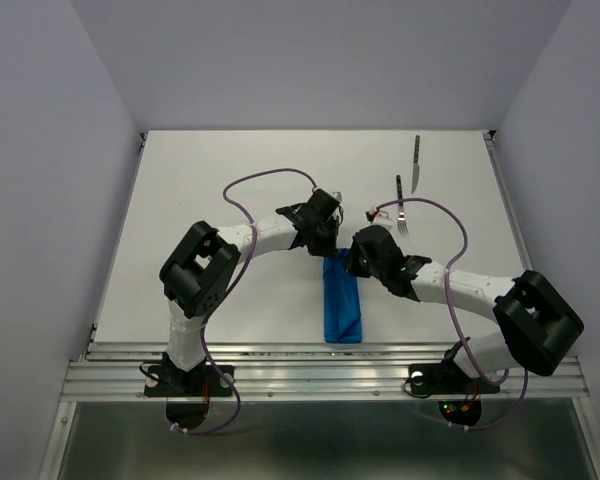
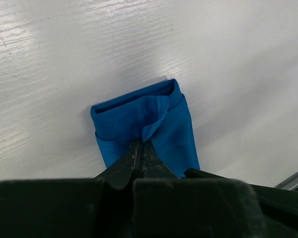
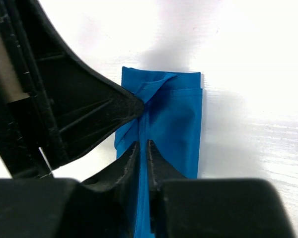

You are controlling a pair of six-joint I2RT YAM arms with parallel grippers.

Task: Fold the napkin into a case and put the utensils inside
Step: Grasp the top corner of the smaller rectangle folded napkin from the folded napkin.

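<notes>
Folding seems nearly done: napkin (image 1: 341,305) lying as a narrow blue strip at lower centre of the top view, on the white table (image 1: 230,170). Left gripper (image 2: 141,143) fingers together, pinching the upper layer at the open end. Right gripper (image 3: 143,146) fingers almost together, seemingly clamped on a cloth edge just beside. Remaining: fork (image 1: 401,208) and knife (image 1: 416,165) at upper right, well apart from the napkin, not yet inside.

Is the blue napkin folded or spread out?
Folded: the napkin is a narrow strip, with layered edges visible at its far end.
</notes>
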